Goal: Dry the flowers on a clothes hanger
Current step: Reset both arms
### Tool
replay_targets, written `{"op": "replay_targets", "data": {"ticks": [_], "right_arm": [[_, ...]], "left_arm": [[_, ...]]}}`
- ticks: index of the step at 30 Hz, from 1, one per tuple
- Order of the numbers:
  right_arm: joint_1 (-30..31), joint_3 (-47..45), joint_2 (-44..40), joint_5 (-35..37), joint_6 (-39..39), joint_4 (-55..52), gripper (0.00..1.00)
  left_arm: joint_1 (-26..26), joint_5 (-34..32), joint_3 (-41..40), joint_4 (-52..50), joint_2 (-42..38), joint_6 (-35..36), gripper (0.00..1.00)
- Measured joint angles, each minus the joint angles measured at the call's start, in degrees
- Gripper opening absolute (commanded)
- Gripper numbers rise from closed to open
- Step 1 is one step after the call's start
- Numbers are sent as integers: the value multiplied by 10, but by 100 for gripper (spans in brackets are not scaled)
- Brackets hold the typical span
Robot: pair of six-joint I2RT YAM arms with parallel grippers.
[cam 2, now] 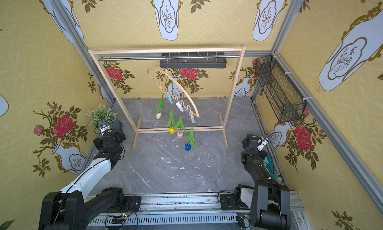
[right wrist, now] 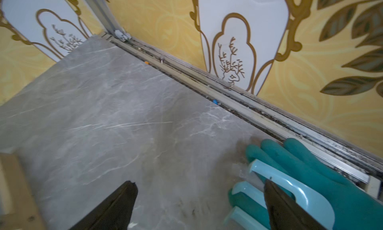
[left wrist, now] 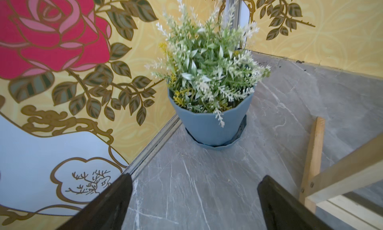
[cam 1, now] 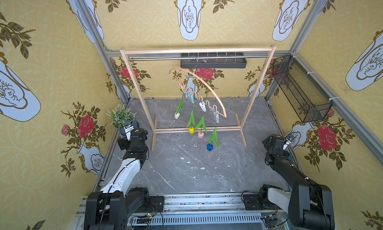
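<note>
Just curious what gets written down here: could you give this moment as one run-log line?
flowers: four, hanging head-down | clothes hanger: hooked on rack rail | left gripper: open, empty | right gripper: open, empty | task: looks done

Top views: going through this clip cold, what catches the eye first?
The clothes hanger hanging tilted from the wooden rack at the back, with four flowers hung head down: white, yellow, pink and blue. Next, the loud yellow wallpaper with red roses all around, and the potted plant in the left corner near the open left gripper.
</note>
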Motion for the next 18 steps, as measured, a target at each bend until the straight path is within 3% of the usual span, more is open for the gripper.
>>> {"op": "replay_targets", "data": {"ticks": [9, 15, 18], "right_arm": [[3, -16, 117, -52, -97, 190, 98], [46, -36, 140, -108, -171, 278, 97], [35, -51, 138, -131, -185, 311, 97]], "left_arm": [[9, 77, -61, 157, 80, 45, 100], [12, 162, -112, 254, 87, 79, 100], [13, 204, -144, 303, 96, 92, 100]]}}
